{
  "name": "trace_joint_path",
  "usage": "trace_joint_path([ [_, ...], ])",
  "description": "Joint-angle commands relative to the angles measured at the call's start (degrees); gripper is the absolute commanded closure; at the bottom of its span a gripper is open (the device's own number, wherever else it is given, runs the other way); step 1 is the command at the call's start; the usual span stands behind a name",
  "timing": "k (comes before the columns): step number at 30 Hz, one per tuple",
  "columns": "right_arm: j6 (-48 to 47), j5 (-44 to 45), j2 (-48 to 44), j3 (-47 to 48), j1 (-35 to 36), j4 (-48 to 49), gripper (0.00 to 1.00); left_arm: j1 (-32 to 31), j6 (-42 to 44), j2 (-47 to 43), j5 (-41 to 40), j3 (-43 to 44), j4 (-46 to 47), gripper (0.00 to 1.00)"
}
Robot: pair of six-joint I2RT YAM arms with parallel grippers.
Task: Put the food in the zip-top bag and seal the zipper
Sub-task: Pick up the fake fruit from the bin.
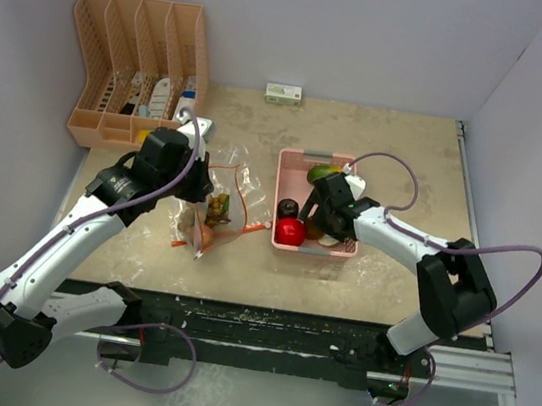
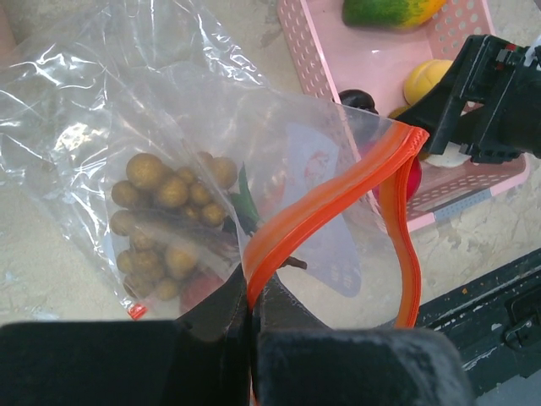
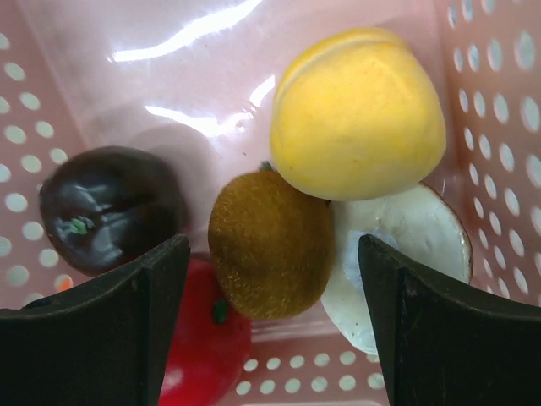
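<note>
- The left gripper [image 2: 251,298] pinches the orange zipper strip [image 2: 338,199] of the zip-top bag [image 2: 127,101], left of the pink basket [image 1: 280,189]; the cluster of small tan balls [image 2: 165,211] sits inside the bag.
- The right gripper [image 3: 270,296] hangs in the basket, fingers spread wide (nothing between them) over the brown ball [image 3: 270,245]; the yellow lemon [image 3: 359,114] touches that ball; the dark ball [image 3: 110,207] and red apple [image 3: 203,347] lie to its left.

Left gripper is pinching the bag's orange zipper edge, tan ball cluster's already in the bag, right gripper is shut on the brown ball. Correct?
Not quite: the right gripper is open wide, not clamped on the brown ball, as the right wrist view shows. The left gripper does pinch the orange zipper edge, and the tan ball cluster is in the bag.
</note>
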Motion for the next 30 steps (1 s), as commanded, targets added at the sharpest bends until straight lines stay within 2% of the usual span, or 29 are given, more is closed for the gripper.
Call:
trace_joint_path([
  [1, 2.96, -3.17, 3.33, -0.67, -0.29, 3.24, 0.23, 0.15, 1.50, -1.48, -0.32, 0.38, 1.13, 1.00],
  [2, 2.62, -3.49, 3.54, -0.73, -0.27, 3.52, 0.30, 0.15, 1.55, -1.44, -0.34, 0.42, 1.10, 1.00],
  [5, 1.08, -3.93, 3.25, -0.67, -0.29, 3.71, 0.42, 0.15, 1.42, -1.25, -0.16, 0.37, 1.08, 1.00],
  [7, 0.17, -3.60, 2.40, -0.71, -0.29, 3.61, 0.59, 0.14, 1.34, -1.33, -0.05, 0.29, 1.30, 1.00],
  [9, -0.55, -2.50, 1.12, -0.56, -0.35, 3.23, 0.66, 0.15, 1.24, -1.41, -0.05, 0.25, 1.42, 1.00],
  [18, -7.51, 4.05, -7.47, 4.87, -0.18, 0.44, 0.68, 0.13, 0.81, -1.59, 0.06, 0.22, 1.46, 1.00],
  [24, -14.72, -3.75, -17.31, 5.28, 1.98, 6.10, 0.67, 0.15, 0.63, -1.31, -0.44, 0.20, 1.34, 1.00],
  [30, -19.72, -9.44, -21.96, 9.47, 12.34, 14.40, 0.67, 0.10, 0.55, -1.08, -0.67, 0.20, 1.54, 1.00],
])
